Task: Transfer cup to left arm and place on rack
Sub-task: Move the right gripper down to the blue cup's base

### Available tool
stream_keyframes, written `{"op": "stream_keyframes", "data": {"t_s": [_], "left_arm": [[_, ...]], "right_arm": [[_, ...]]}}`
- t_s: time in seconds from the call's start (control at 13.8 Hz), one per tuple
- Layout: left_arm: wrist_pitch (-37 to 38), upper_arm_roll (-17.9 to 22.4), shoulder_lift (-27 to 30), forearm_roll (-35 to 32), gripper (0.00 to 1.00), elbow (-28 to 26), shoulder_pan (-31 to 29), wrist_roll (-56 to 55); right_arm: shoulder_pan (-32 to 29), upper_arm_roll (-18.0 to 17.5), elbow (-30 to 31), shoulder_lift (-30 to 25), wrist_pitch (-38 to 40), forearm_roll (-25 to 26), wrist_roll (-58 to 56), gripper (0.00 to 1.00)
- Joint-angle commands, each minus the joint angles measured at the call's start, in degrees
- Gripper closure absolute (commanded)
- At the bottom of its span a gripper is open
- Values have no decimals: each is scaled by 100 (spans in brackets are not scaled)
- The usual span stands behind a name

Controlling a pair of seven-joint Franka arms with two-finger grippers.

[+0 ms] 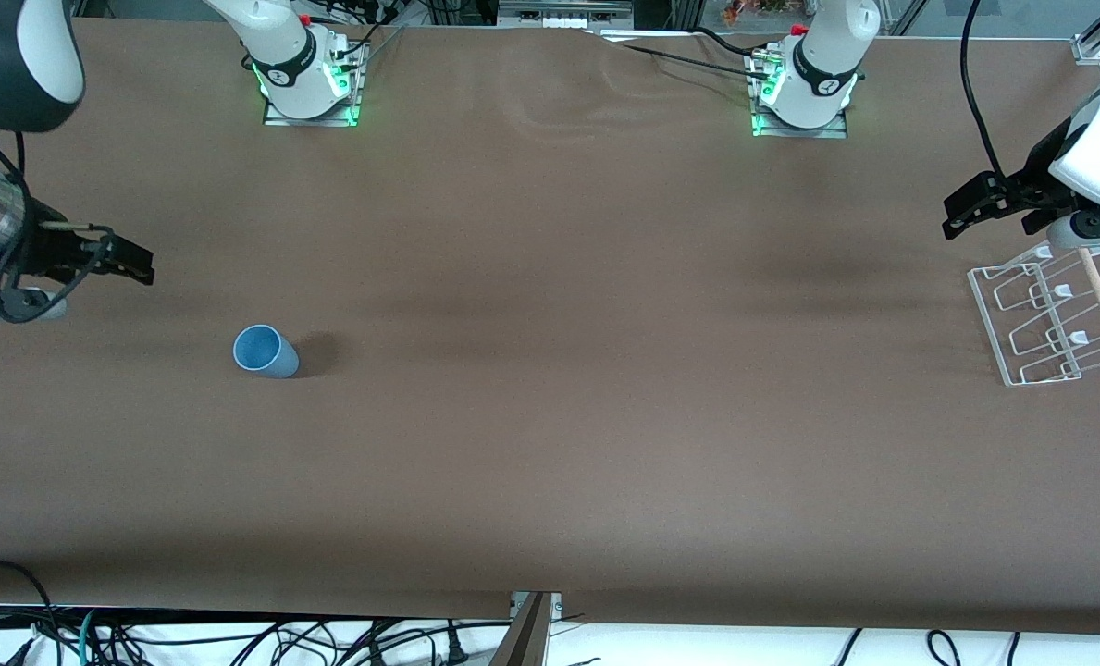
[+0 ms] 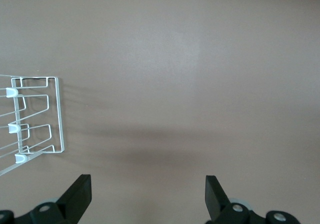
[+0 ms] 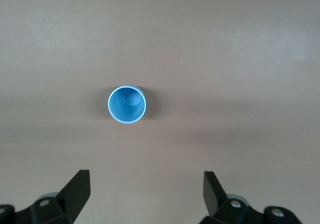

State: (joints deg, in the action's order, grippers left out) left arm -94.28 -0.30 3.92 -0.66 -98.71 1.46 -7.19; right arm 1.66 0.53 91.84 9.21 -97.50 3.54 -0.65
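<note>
Two end effectors wait open, cup untouched on the counter

We see the cup (image 1: pixel 265 352) standing upright on the brown counter (image 1: pixel 550 416), mouth up, toward the right arm's end. It sits apart from the right end effector (image 1: pixel 133 264), which hangs in the air over the counter's edge area at that end, fingers spread wide and holding nothing. In the right wrist view the cup (image 3: pixel 127 104) lies ahead of the right end effector (image 3: pixel 145 194), between the lines of its two fingers (image 3: pixel 77 189) but well clear of both.

We find the left end effector (image 1: pixel 961 215) at the other end, also spread wide and empty, hovering just beside the rack (image 1: pixel 1054 314). In the left wrist view the rack (image 2: pixel 35 119) rests on the counter off to one side of the left end effector (image 2: pixel 147 196), touching neither finger. Cup and rack are well apart.
</note>
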Motion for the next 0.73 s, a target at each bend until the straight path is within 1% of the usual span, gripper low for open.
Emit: {"op": "stream_keyframes", "data": {"t_s": [0.0, 0.15, 0.36, 0.65], "left_arm": [[68, -14, -14, 57, 0, 63, -41, -1], [68, -5, -14, 57, 0, 45, -49, 7], [77, -5, -14, 57, 0, 45, -58, -10], [77, -5, -14, 57, 0, 54, -58, -19]], "right_arm": [[-78, -62, 552, 45, -776, 77, -268, 0], [-69, -62, 992, 229, -1410, 59, -269, 0], [-69, -62, 1116, 677, -1736, 42, -260, 0], [-148, -62, 1906, 828, -2824, 16, -243, 0]]}}
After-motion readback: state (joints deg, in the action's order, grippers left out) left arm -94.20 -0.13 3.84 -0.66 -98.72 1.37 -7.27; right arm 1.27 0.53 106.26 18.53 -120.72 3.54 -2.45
